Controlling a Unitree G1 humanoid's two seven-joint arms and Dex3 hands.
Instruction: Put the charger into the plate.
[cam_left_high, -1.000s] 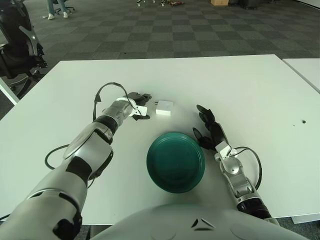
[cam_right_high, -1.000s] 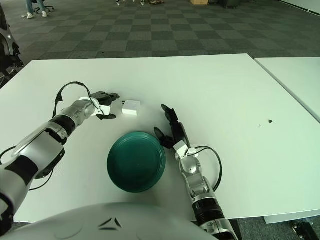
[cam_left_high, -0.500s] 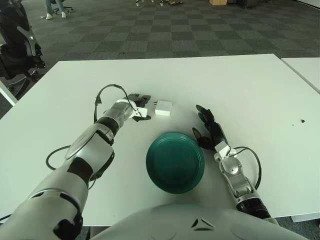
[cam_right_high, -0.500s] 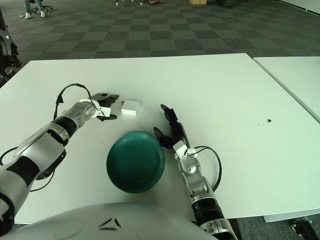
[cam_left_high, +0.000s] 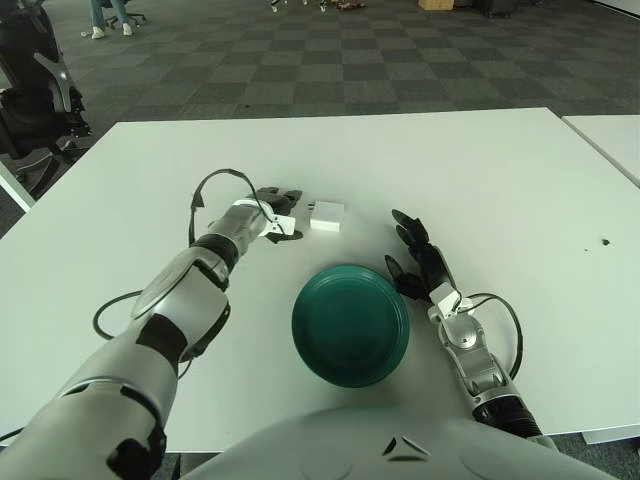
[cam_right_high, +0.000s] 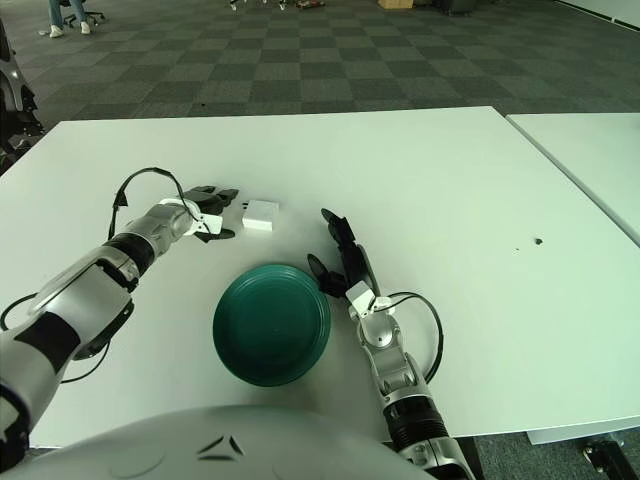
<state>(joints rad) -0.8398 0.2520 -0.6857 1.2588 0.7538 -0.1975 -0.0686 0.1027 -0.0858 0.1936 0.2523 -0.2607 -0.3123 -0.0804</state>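
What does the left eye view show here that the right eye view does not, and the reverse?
The left eye view shows more of the dark office chair beyond the table's left corner. Only the right eye view shows more of the neighbouring table on the right. Both show the white charger on the table beyond the green plate, the left hand open just left of the charger, and the right hand open beside the plate's right rim.

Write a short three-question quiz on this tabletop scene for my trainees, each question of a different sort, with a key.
1. True or false: the charger already lies in the plate.
2. Which hand is nearest the charger? A) left hand B) right hand
3. Fill in: the plate's colour is ____.

Key: 1. False; it sits on the table, beyond the plate. 2. A; its open fingers are just left of the charger, not holding it. 3. Green.
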